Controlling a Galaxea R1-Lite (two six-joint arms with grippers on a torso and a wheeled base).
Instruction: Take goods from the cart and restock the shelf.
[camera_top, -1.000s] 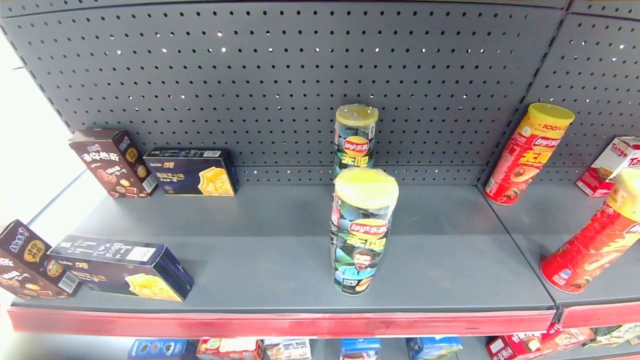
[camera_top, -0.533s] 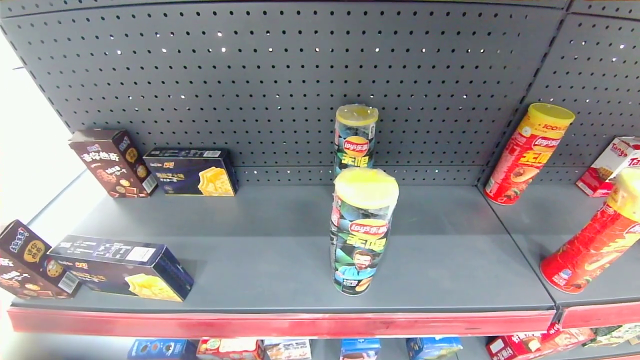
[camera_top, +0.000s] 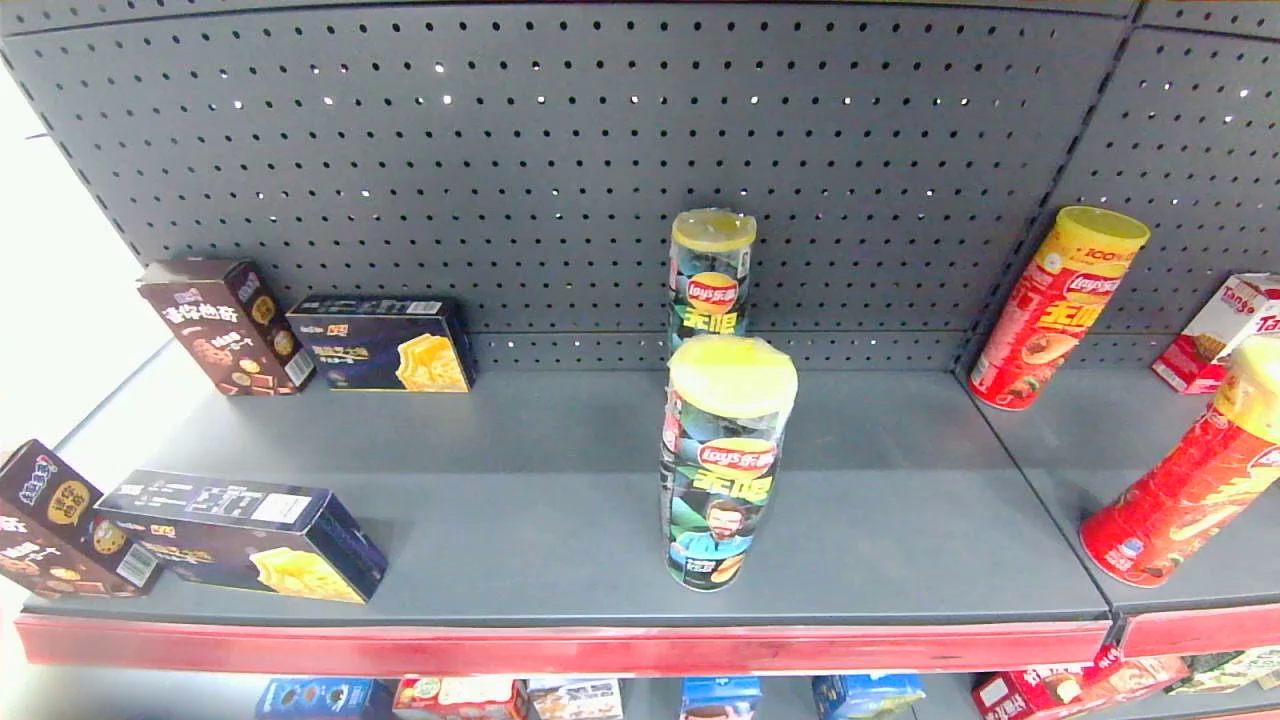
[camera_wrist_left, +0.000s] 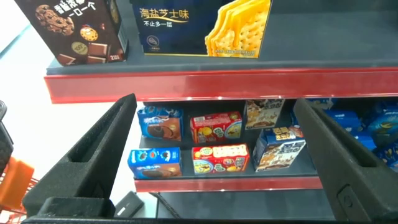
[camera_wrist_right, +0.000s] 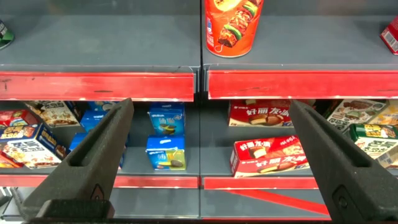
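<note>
Left gripper and right gripper, fingers spread and empty, facing the shelf; front chip can upright on it.

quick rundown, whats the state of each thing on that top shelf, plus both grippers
front green can, upright, lid on
back green can, upright, lid on
back red can, upright, lid on
front red can, upright, lid on
back brown box, standing, closed
back blue box, standing, closed
front brown box, standing, closed
front blue box, standing, closed
left gripper, open, empty
right gripper, open, empty
</note>
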